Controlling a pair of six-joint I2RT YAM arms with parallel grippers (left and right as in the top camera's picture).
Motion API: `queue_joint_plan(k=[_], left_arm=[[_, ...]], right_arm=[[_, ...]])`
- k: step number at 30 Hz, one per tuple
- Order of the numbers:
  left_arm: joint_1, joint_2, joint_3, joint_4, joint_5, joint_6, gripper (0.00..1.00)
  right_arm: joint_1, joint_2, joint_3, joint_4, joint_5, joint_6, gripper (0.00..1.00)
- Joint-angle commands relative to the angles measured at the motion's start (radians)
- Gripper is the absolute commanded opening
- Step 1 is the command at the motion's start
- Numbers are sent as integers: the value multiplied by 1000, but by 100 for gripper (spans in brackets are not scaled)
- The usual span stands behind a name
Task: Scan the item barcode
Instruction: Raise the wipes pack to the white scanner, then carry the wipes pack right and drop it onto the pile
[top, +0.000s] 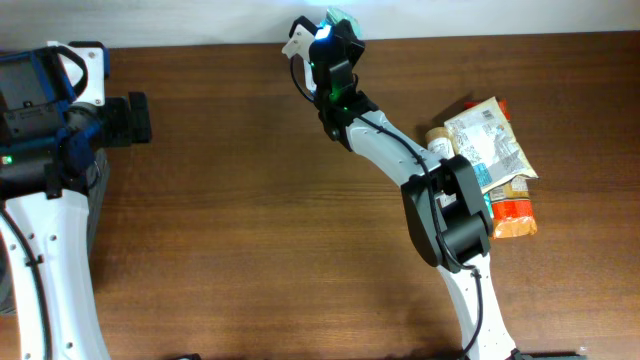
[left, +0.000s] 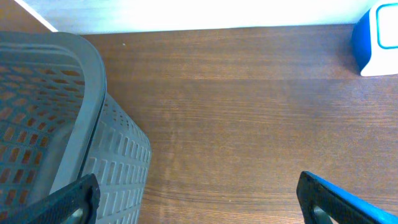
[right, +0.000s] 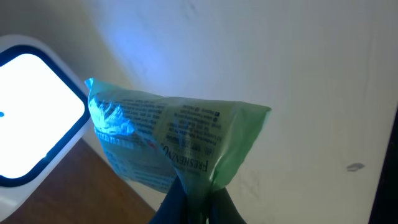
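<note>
r claw (right: 193, 208) pinching packet (right: 180, 137) by scanner (right: 31, 118)

r claw shut tight on lower edge of green packet, packet up in air just beside lit scanner. l claw (left: 199, 202) wide, holds nothing, next to basket (left: 93, 81).

On the green pouch (right: 180, 149) pinched in my right gripper (right: 189, 202), print runs upside down. One line looks like "FRESHEN…", rest blurred. Labels on packets (top: 485, 145) back by my arm: unreadable.
</note>
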Motion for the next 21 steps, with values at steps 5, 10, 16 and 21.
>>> queue_joint_plan(k=[5,10,16,21], left_arm=[[1,-8,3,1,7,13,99],[1,-8,3,1,7,13,99],[1,-8,3,1,7,13,99],[1,-8,3,1,7,13,99]], right_arm=[[35,-65,17,-3,21,100,4],[52,-423,17,-555,-98,628,4],[-30,-793,17,-1223,-335,1123,4],[-331,-933,17,-1661,-703,1189,4]])
